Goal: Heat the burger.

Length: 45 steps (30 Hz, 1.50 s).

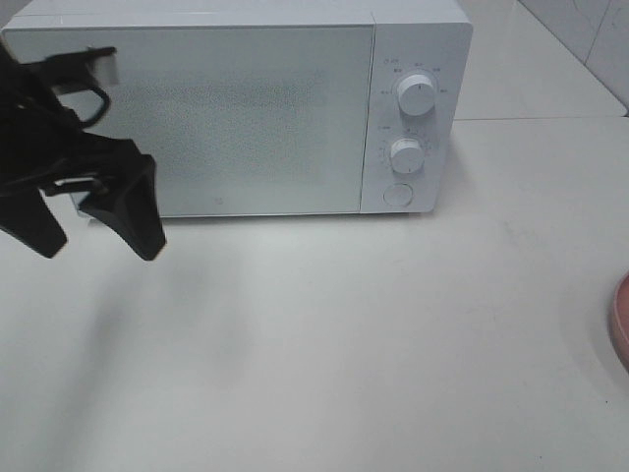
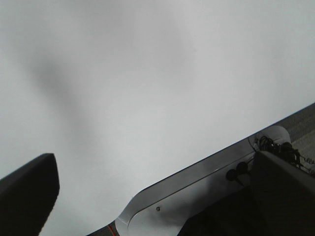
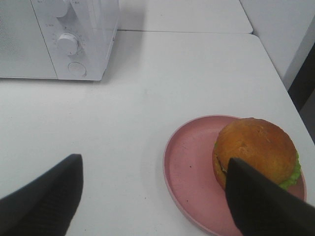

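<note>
White microwave point(image 1: 236, 108) at the back of the counter point(image 1: 344, 344), door shut, frosted front panel facing forward. Two round dials point(image 1: 416, 95) stacked on the control strip at the right of it, a round button point(image 1: 397, 194) just below them.

Left pincer point(image 1: 98, 236) up over the counter's left side, in front of the microwave's left corner, black fingers point(image 1: 133, 211) spread apart and pointing down. Released, nothing between the jaws. Soft shadow on the counter beneath it. From the left wrist view, a dark fingertip point(image 2: 27, 191) at each lower corner of the frame, bare white counter point(image 2: 147, 88) below, and the counter's edge with a metal bracket point(image 2: 197, 182) beside it.

Over on the right: pink plate point(image 3: 189, 172) on the counter, well apart from the microwave point(image 3: 59, 34), only its rim point(image 1: 620, 320) peeking in at the edge of the high view. Burger point(image 3: 253, 150) sitting on the plate, toward its far side from the microwave, glossy brown bun on top, green lettuce poking out along the edge.

Right pincer point(image 3: 147, 201) hanging above the near rim of the plate, jaws wide apart and empty. One finger point(image 3: 42, 201) over bare counter, the other finger point(image 3: 266, 201) overlapping the burger's near side in the wrist view; contact with the bun impossible to tell from here. Not gripping anything.
</note>
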Each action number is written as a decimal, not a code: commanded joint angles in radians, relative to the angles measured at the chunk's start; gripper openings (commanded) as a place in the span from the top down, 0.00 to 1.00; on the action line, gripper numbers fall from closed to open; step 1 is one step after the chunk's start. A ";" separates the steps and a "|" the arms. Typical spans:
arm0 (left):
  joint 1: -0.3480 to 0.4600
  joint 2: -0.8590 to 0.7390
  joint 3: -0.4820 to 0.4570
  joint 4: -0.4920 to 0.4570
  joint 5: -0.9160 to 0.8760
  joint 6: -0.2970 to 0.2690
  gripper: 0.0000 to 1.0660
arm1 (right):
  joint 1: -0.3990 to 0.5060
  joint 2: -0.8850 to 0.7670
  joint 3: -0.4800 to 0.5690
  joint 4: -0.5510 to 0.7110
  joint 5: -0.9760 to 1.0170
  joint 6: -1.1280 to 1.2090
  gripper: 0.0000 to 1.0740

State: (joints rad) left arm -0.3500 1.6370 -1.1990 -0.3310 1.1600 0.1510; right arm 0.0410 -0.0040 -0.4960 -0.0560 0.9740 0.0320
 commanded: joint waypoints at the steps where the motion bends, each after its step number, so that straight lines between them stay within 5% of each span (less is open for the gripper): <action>1: 0.049 -0.052 0.003 0.022 0.026 -0.029 0.08 | -0.003 -0.025 0.003 0.005 -0.014 -0.006 0.31; 10: 0.222 -0.300 0.234 0.120 -0.006 -0.083 0.08 | -0.003 -0.025 0.003 0.005 -0.014 -0.006 0.31; 19: 0.298 -0.627 0.472 0.166 -0.031 -0.083 0.08 | -0.003 -0.025 0.003 0.005 -0.014 -0.006 0.31; 32: 0.298 -1.011 0.661 0.171 -0.106 -0.083 0.08 | -0.003 -0.025 0.003 0.005 -0.014 -0.006 0.31; 45: 0.298 -1.275 0.679 0.256 -0.086 -0.094 0.08 | -0.003 -0.025 0.003 0.005 -0.014 -0.006 0.31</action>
State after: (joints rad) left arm -0.0560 0.4020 -0.5250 -0.0830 1.0780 0.0650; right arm 0.0410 -0.0040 -0.4960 -0.0560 0.9740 0.0320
